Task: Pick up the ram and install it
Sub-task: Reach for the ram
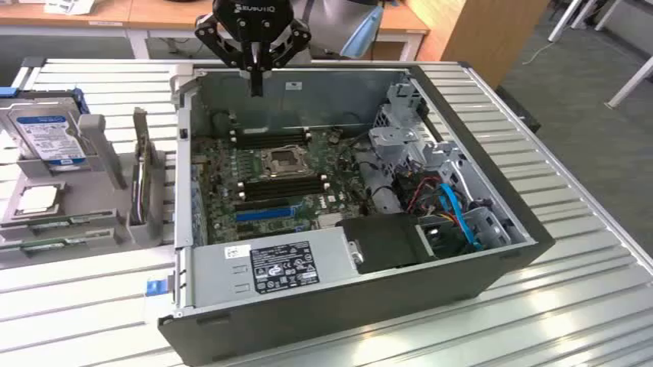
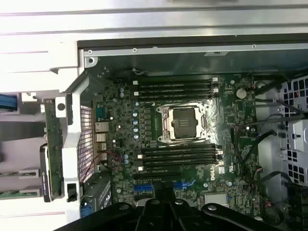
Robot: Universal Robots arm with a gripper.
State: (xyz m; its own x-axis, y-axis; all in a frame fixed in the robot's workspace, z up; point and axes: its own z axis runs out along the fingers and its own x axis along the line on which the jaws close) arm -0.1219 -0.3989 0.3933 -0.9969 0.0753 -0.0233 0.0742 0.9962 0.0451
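Zero in the pressed-together gripper (image 1: pixel 256 88) hovering over the open PC case (image 1: pixel 429 298), and the ram (image 1: pixel 56 223) looks to lie in the grey tray (image 1: pixel 92 200) at the exterior view's left, so I'd grab it squarely mid-length to keep it level.

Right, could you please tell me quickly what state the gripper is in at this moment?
Gripper: jaws closed, nothing visibly held, hovering above the far wall of the open computer case.

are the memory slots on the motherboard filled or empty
Empty: the memory slots on both sides of the CPU socket are bare black channels, with no green stick seated in any.
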